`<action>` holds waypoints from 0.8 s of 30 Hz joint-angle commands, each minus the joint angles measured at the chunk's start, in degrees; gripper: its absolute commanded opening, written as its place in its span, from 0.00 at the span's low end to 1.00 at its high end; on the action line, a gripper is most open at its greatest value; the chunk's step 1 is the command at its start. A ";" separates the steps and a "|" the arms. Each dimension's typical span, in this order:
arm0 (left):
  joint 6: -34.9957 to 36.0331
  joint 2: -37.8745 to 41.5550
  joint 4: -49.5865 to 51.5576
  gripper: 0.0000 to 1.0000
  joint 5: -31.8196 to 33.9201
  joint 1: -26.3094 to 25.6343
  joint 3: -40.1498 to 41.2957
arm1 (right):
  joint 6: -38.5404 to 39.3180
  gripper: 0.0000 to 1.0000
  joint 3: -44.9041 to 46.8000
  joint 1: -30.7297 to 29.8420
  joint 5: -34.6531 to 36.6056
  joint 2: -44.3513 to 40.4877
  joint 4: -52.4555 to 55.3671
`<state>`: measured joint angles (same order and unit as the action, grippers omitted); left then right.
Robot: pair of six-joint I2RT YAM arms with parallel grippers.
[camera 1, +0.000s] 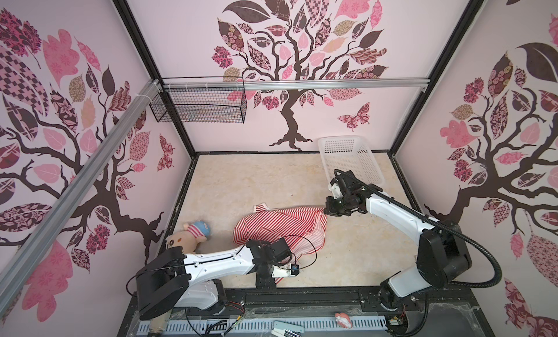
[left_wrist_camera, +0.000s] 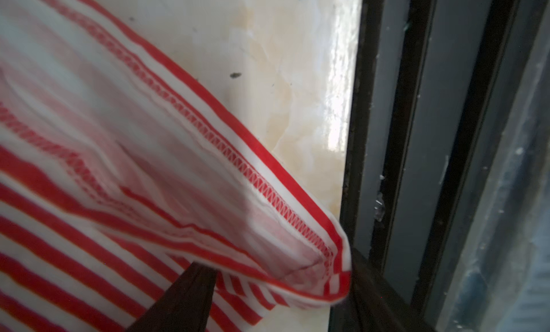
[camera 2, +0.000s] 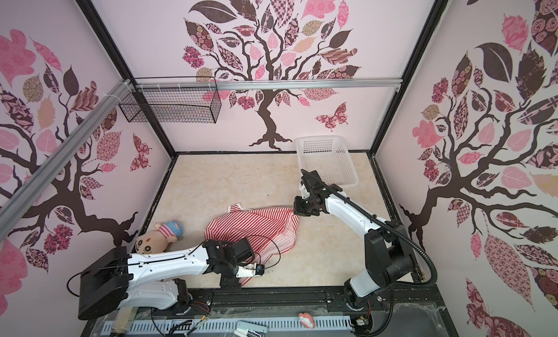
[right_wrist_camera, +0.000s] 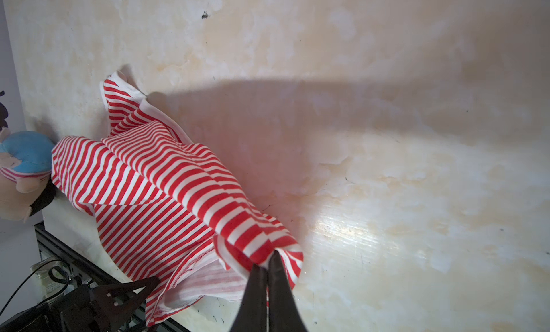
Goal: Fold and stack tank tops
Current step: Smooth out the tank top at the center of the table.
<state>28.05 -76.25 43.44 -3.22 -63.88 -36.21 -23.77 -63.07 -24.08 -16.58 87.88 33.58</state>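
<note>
In both top views, one red-and-white striped tank top [camera 1: 280, 226] [camera 2: 253, 226] is seen bunched on the table [camera 1: 241, 184], toward the 6 o'clock side of its middle. The right gripper [camera 1: 326, 210] is placed at the garment's 2 o'clock corner. The left gripper [camera 2: 244, 279] is set at its 6 o'clock edge, by the table's near rim. A plush toy [camera 1: 187, 235] lies at the top's 9 o'clock, and a white basket [camera 1: 350, 157] stands at 1 o'clock on the table.

In the left wrist view, a stitched hem corner is shown between the left gripper's [left_wrist_camera: 276, 260] dark fingers [left_wrist_camera: 184, 300]. The jaws stand partly apart around it, and no firm pinch is shown.

In the right wrist view, the right gripper [right_wrist_camera: 270, 256] is pinched tight on a gathered fold of the tank top [right_wrist_camera: 143, 181], which trails away in loose creases.

The fabric is judged thin, light and limp, likely to sag and slide. The hem corners and trimmed edges are judged the best places to take hold, so that it can be spread flat.
</note>
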 commanded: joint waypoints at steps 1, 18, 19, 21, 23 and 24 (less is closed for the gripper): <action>-0.91 -1.11 -2.09 0.62 3.13 -0.98 0.27 | 0.30 0.00 -1.52 0.23 -0.56 -0.16 0.52; -2.91 7.61 -5.39 0.31 10.96 -1.77 2.39 | 0.83 0.00 -2.13 0.27 -1.07 0.28 0.21; -3.01 7.61 -5.23 0.25 11.22 -1.78 2.20 | 0.74 0.00 -2.38 0.28 -0.87 0.28 0.38; -3.47 7.99 -4.79 0.10 12.19 -1.78 1.95 | 0.70 0.00 -2.73 0.37 -0.42 0.11 0.65; -2.52 9.63 -5.13 0.00 14.04 -0.90 2.15 | 0.27 0.00 -3.26 1.09 -0.23 -0.71 0.72; -1.72 10.76 -5.30 0.00 14.77 -0.10 2.32 | 0.05 0.00 -3.63 1.70 -0.81 -1.22 0.61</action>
<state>25.36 -68.36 39.03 8.91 -65.25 -34.50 -23.73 -63.79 -23.81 -17.43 87.85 33.61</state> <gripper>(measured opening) 0.057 0.047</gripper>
